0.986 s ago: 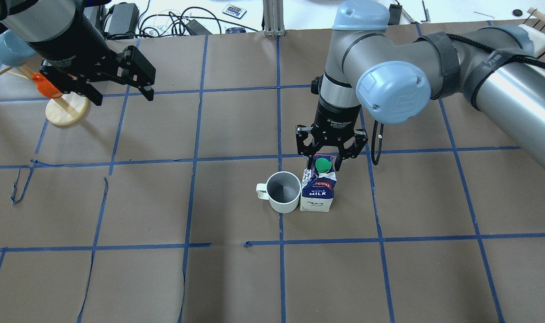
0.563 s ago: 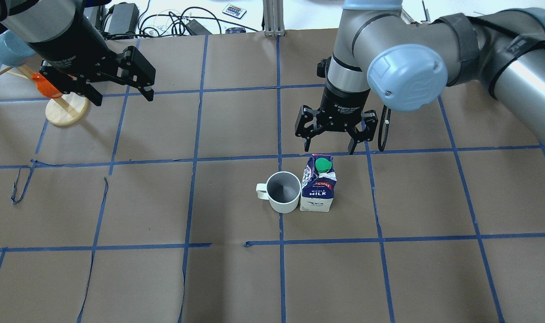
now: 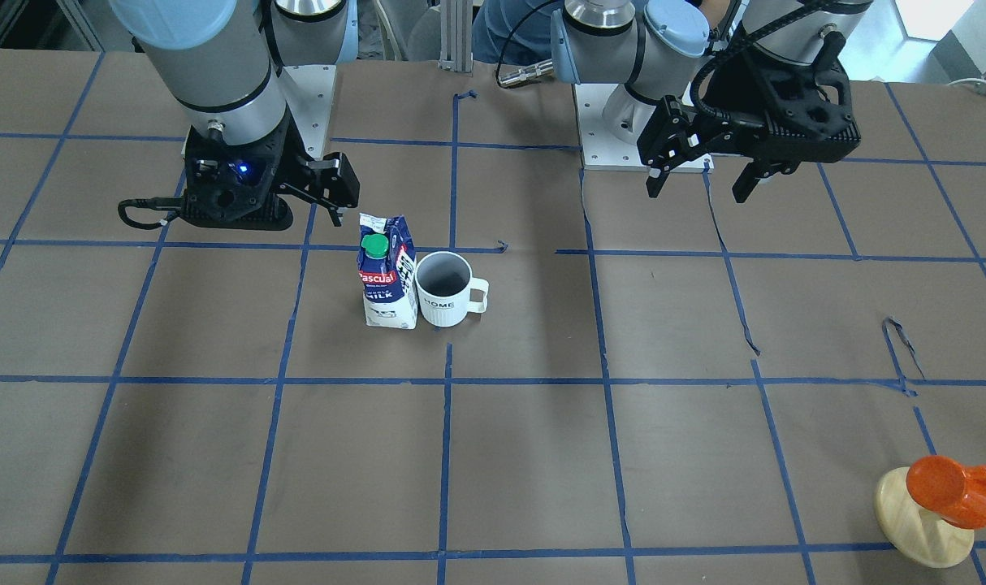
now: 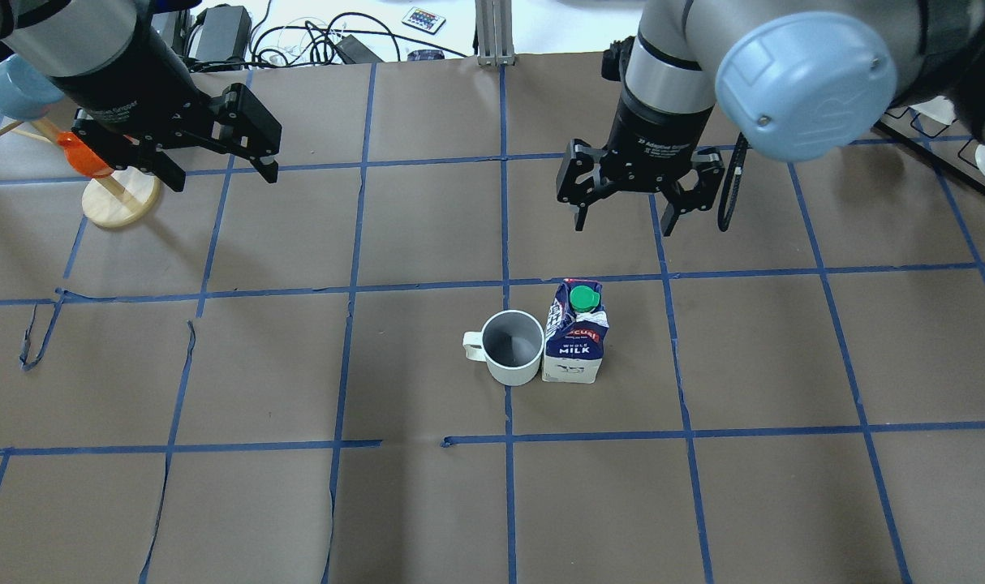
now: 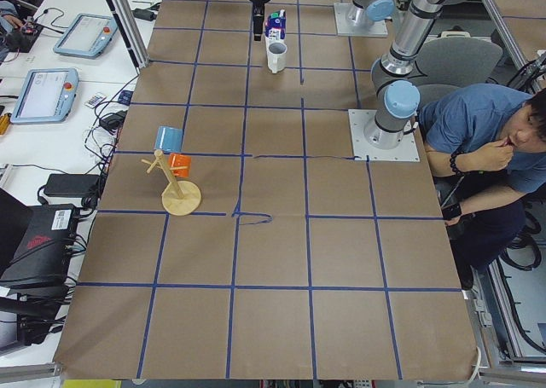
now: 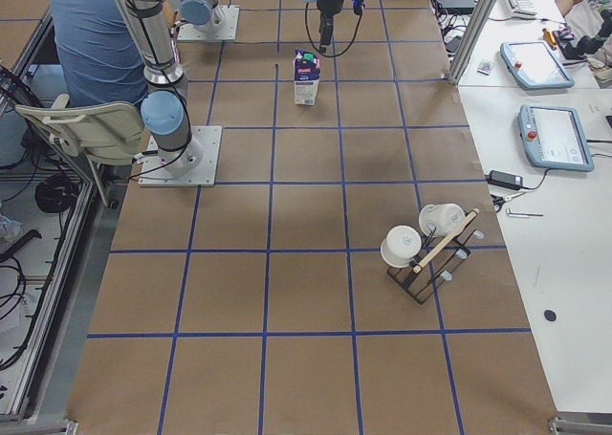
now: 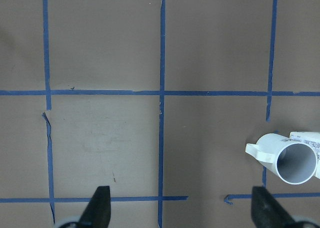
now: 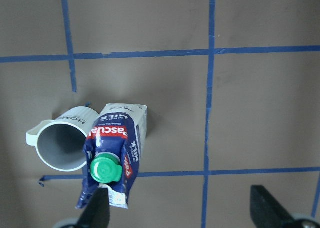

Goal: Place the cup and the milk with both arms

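The white "HOME" cup (image 4: 512,345) stands upright on the brown table, handle pointing away from the milk. The blue-and-white milk carton (image 4: 575,341) with a green cap stands upright right beside it. Both also show in the front view, cup (image 3: 444,288) and milk (image 3: 387,272). My right gripper (image 4: 625,227) is open and empty, raised above and beyond the milk. Its wrist view looks down on the milk (image 8: 112,153) and cup (image 8: 62,145). My left gripper (image 4: 223,178) is open and empty, far off at the back left, with the cup (image 7: 295,163) at its wrist view's right edge.
A wooden stand on a round disc (image 4: 119,203) carries an orange cup (image 4: 83,156) and a blue cup (image 5: 169,138), well away from the left gripper. A rack with white mugs (image 6: 421,244) stands at the table's right end. Cables (image 4: 298,40) lie past the far edge. A person (image 5: 486,141) sits behind the robot.
My right gripper was around the milk's top; it has lifted and drawn back toward the far side, open. The milk and cup stay in place. The left arm has not moved.
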Available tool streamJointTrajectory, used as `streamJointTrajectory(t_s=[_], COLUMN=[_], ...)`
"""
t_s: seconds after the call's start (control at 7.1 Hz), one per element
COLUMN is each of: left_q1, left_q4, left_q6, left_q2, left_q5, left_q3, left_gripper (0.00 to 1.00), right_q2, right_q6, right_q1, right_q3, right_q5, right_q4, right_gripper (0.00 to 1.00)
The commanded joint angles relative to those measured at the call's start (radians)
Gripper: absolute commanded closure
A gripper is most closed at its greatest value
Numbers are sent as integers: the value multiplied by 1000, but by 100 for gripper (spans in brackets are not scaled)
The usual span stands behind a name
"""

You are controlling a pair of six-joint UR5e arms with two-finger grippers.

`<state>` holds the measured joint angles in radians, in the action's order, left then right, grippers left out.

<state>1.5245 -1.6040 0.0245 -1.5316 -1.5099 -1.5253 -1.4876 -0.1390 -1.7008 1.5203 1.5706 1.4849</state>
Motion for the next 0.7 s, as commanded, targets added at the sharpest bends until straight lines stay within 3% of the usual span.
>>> streamJointTrajectory(t_s=[0.0, 0.56], left_q1=[-1, -1], left_q4=[-1, -1], left_q6=[0, 0], left_q2=[1, 1], left_q5=[0, -1], left_q3=[-1, -1], left_gripper=[0, 0], right_q2=[-37, -57], right_q6=[62, 191], right_q1=[54, 159], right_q3=[-5, -5], right_q5=[22, 25], right_q4=[-51, -80], right_gripper=[0, 0])
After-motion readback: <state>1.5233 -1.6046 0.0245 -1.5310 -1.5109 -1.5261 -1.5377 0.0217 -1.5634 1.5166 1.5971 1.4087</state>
